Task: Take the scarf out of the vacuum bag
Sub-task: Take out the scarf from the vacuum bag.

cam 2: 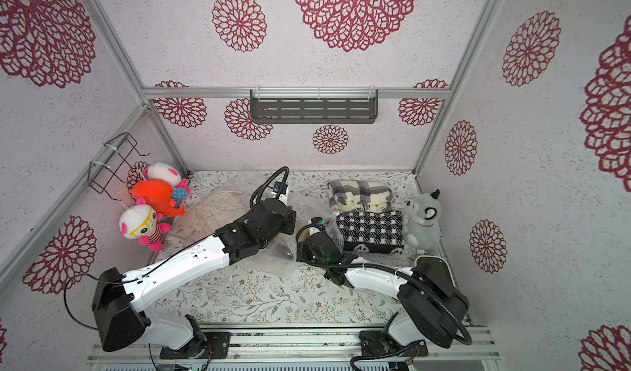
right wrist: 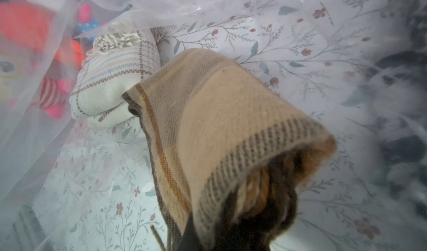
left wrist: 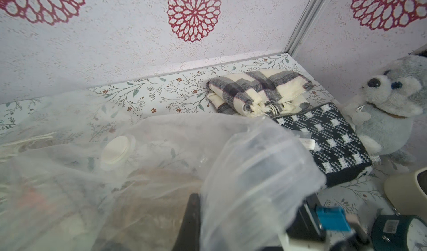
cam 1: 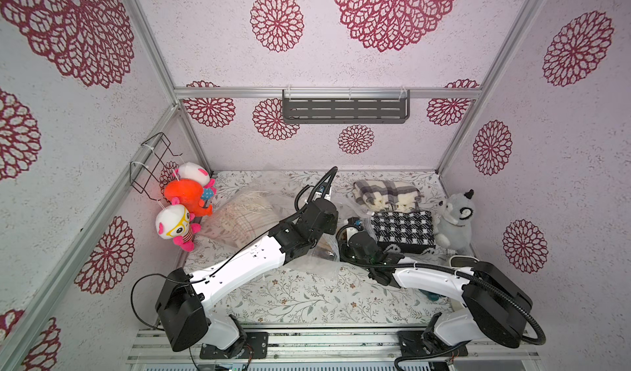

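The clear crinkly vacuum bag (cam 1: 317, 266) lies across the middle of the flowered table, its round white valve cap (left wrist: 117, 150) facing up. My left gripper (left wrist: 201, 206) is shut on a raised fold of the bag's plastic. One dark finger (left wrist: 191, 219) shows beside the fold. My right gripper (right wrist: 231, 215) is inside the bag, shut on a tan scarf (right wrist: 219, 113) with brown stripes and fringe. In both top views this scarf (cam 1: 324, 251) shows dimly through the plastic. A cream scarf (right wrist: 111, 81) with thin checks lies deeper in the bag (cam 2: 211, 212).
A grey-and-cream plaid scarf (cam 1: 386, 195) and a black-and-white checked one (cam 1: 403, 231) lie outside the bag at the back right, beside a grey plush husky (cam 1: 454, 219). Plush toys (cam 1: 184, 202) hang at the left wall. A small clock (left wrist: 402, 233) sits near the right arm.
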